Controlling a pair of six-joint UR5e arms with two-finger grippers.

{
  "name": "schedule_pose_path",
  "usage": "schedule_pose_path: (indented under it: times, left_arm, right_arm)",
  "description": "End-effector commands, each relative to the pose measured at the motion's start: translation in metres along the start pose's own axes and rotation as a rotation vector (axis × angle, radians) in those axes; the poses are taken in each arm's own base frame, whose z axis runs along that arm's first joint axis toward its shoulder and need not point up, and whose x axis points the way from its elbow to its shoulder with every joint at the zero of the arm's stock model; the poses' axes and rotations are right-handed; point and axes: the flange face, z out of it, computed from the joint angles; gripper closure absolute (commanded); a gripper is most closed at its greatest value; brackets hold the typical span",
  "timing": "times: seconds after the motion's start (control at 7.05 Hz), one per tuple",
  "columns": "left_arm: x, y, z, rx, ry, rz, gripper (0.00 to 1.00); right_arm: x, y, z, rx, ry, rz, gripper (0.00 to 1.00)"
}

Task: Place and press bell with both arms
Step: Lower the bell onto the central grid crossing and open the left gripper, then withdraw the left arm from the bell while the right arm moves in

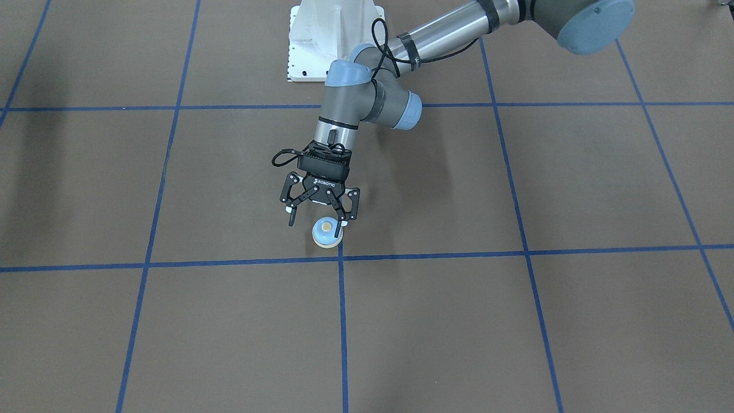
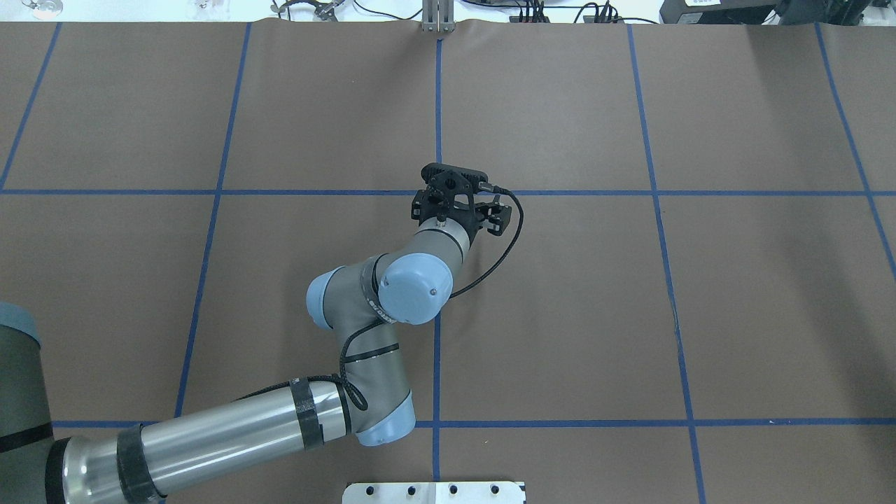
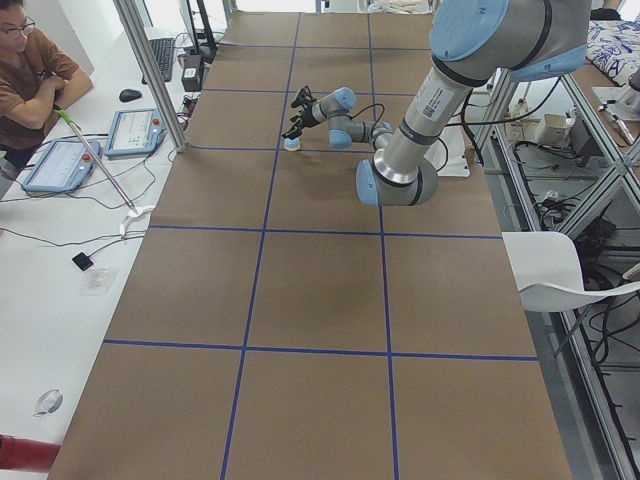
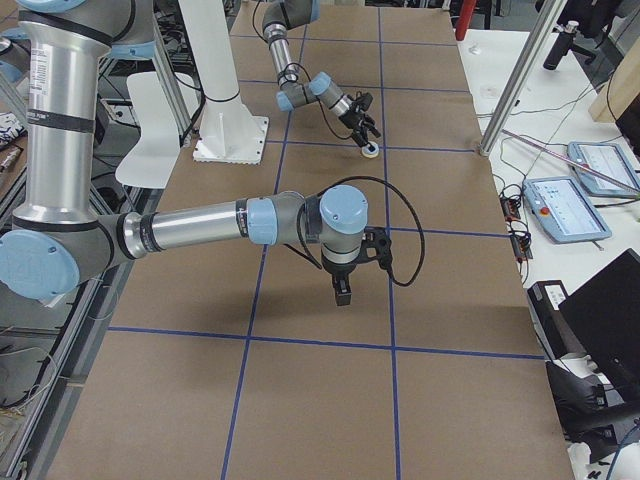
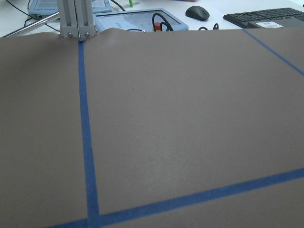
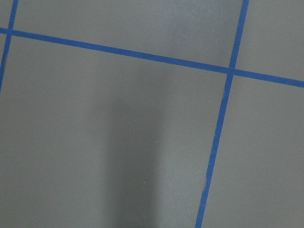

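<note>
The bell (image 1: 327, 232), light blue with a cream button, sits on the brown table just behind a blue tape line. My left gripper (image 1: 318, 223) hangs over it, open, with the fingers spread on either side and one fingertip (image 1: 346, 225) at the bell's edge. In the overhead view the left gripper (image 2: 458, 210) hides the bell. The bell also shows in the left side view (image 3: 291, 143) and the right side view (image 4: 371, 150). My right gripper (image 4: 343, 293) hangs high over the table's right half, and I cannot tell whether it is open. Neither wrist view shows the bell.
The white pedestal (image 1: 335, 34) stands behind the left arm. Blue tape lines (image 1: 342, 321) grid the table. An aluminium post (image 2: 437, 24) stands at the far edge, with tablets (image 3: 60, 165) and a seated operator (image 3: 30, 70) beyond it.
</note>
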Motion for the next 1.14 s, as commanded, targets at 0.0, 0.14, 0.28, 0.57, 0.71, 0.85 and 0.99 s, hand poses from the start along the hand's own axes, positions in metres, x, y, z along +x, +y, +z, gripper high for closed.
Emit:
schedule_pose_path:
  times: [0.0,0.14,0.28,0.57,0.71,0.85,0.99]
  left_arm:
    - [-0.085,-0.112,0.028,-0.131,-0.027,-0.035,0.0]
    - [-0.14,-0.167,0.035,-0.235,-0.064,-0.045,0.0]
    - [-0.174,-0.202,0.032,-0.268,-0.048,0.027,0.0]
    - [-0.283,-0.195,0.031,-0.378,-0.06,0.065,0.0]
    - [-0.329,-0.185,0.014,-0.402,-0.064,0.097,0.0]
    - [-0.368,-0.183,-0.008,-0.436,-0.043,0.102,0.0]
    - [-0.4,-0.184,-0.035,-0.451,-0.018,0.105,0.0]
  right_arm:
    - [-0.02,-0.025,-0.02,0.045,0.009,-0.053,0.0]
    - [-0.032,-0.042,-0.03,0.071,0.011,-0.072,0.0]
    - [-0.078,-0.089,-0.042,0.103,0.006,0.004,0.0]
    - [-0.242,-0.182,-0.004,0.098,0.042,0.049,0.0]
    - [-0.335,-0.222,0.03,0.093,0.052,0.165,0.0]
    - [-0.415,-0.249,0.048,0.081,0.022,0.315,0.01]
    - [-0.474,-0.24,0.067,0.104,0.032,0.346,0.29]
